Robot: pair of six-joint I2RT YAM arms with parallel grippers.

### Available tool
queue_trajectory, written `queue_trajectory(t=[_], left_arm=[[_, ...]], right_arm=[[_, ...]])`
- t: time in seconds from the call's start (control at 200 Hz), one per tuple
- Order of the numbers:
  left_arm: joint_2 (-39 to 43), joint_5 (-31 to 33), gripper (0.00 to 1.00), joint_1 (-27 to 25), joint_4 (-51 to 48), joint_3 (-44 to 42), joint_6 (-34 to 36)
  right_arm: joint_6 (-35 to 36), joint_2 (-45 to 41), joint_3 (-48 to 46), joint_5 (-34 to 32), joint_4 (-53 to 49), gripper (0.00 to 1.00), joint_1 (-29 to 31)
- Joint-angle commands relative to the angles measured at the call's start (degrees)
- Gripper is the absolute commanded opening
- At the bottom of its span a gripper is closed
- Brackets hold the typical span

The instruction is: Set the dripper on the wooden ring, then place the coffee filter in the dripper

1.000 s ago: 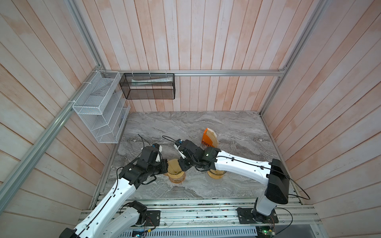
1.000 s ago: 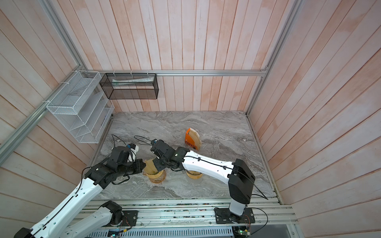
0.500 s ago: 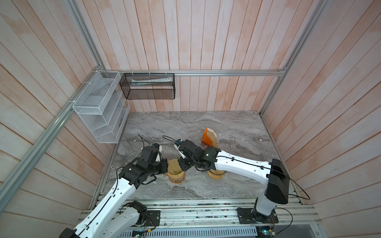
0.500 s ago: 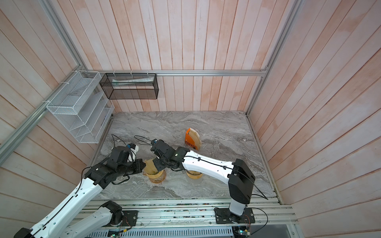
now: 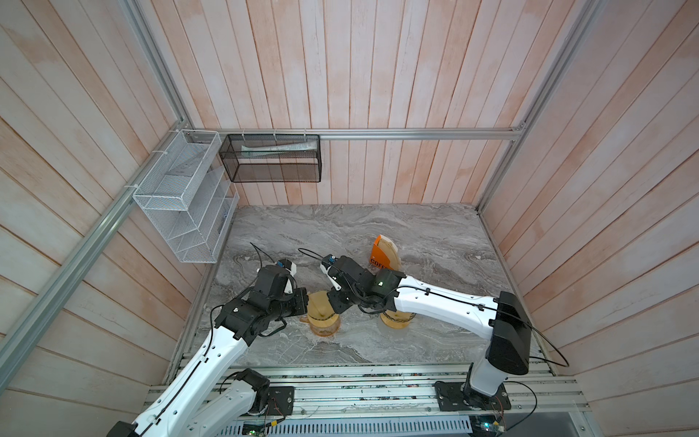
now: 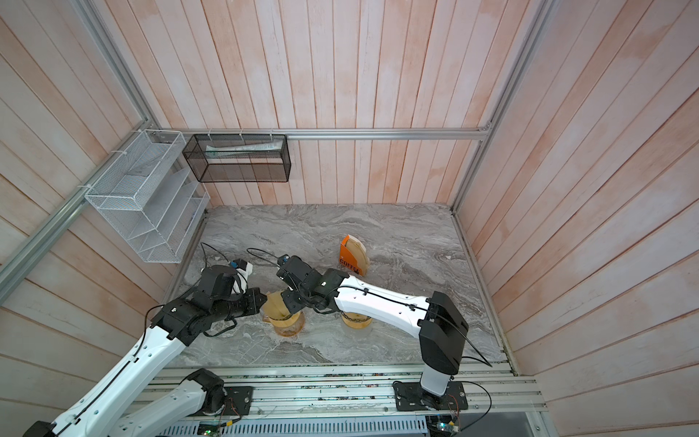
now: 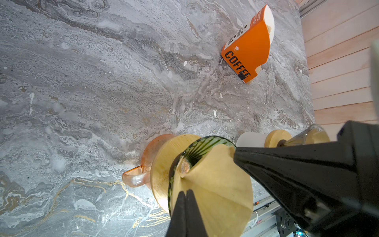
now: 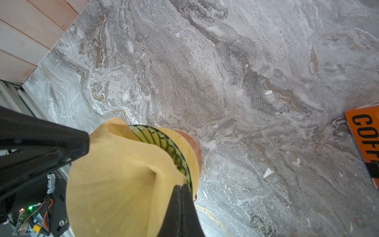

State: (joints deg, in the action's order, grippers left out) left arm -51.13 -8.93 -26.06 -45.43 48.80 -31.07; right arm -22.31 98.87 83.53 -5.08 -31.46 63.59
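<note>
On the grey counter (image 5: 340, 234), the filter (image 7: 215, 188) sits tip-down in the dripper (image 7: 205, 144), leaning sideways, with the left claw (image 7: 185, 191) and right claw (image 8: 180, 185) each pinched shut on opposite edges, so it likely must go straight down.

We read one clear word: COFFEE, in bold black capitals, along an edge of the orange box (image 7: 248, 51) in the left wrist view. The narrow side of that box carries smaller print that we cannot make out. In the right wrist view the box (image 8: 367, 133) shows only COFF, cut off at the frame's edge. In both top views the box (image 5: 379, 259) (image 6: 348, 261) shows just the first letters. A black part (image 8: 51, 181) beside the wiring bears a short code, too small for us to read surely.
</note>
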Motion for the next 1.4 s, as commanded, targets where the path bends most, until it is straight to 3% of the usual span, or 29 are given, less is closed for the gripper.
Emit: queue_trajectory(t=[0.0, 0.35, 0.715, 1.03, 1.08, 1.12, 1.16, 1.195, 1.23, 1.25, 1.27, 1.3, 1.395], left_arm=[[0.65, 0.54, 0.05, -0.30, -0.06, 2.09, 0.48], [0.90, 0.49, 0.05, -0.29, -0.11, 2.95, 0.36], [1.83, 1.26, 0.06, -0.30, -0.22, 5.12, -0.04], [1.03, 9.05, 0.10, -0.30, -2.17, 12.91, 1.03], [0.42, 11.20, 0.19, -0.30, -2.21, 14.38, 1.36], [-0.02, 12.79, 0.41, -0.20, -1.76, 15.14, 1.68], [-0.42, 14.45, 0.54, -0.22, -1.15, 15.68, 1.78], [-0.72, 15.74, 0.64, -0.21, -0.26, 15.97, 1.92], [-0.93, 16.86, 0.85, -0.13, 0.91, 16.02, 2.31], [-1.06, 17.46, 0.98, -0.06, 1.64, 16.06, 2.61], [-1.31, 18.21, 1.00, 0.04, 2.30, 16.13, 2.75], [-1.69, 18.92, 1.00, 0.29, 3.04, 16.39, 2.88], [-2.71, 20.08, 1.00, 1.79, 6.53, 15.85, 3.87]], right_arm=[[-0.19, -2.45, 1.90, -0.85, -1.05, 0.02, -0.37], [-0.89, -3.94, 2.12, -0.21, -0.69, 0.14, -0.39], [-1.43, -6.01, 1.69, -0.37, 0.61, 0.15, -0.40], [-2.73, -15.90, -4.51, -1.34, 4.22, 0.16, -5.01], [-3.00, -18.78, -6.64, -1.16, 5.20, 0.17, -7.11], [-2.89, -21.36, -8.67, -0.73, 6.21, 0.22, -9.10], [-2.46, -23.92, -10.67, -0.48, 7.12, 0.31, -11.21], [-2.14, -26.23, -12.38, -0.47, 7.71, 0.42, -13.19], [-1.75, -28.41, -13.99, -0.54, 8.06, 0.55, -15.32], [-1.57, -29.52, -14.90, -0.54, 8.13, 0.74, -16.75], [-1.47, -30.56, -15.58, -0.53, 8.06, 0.86, -18.05], [-1.22, -32.08, -16.71, -0.33, 7.75, 0.96, -20.09], [0.09, -36.23, -20.07, -1.14, 7.41, 0.98, -26.61]])
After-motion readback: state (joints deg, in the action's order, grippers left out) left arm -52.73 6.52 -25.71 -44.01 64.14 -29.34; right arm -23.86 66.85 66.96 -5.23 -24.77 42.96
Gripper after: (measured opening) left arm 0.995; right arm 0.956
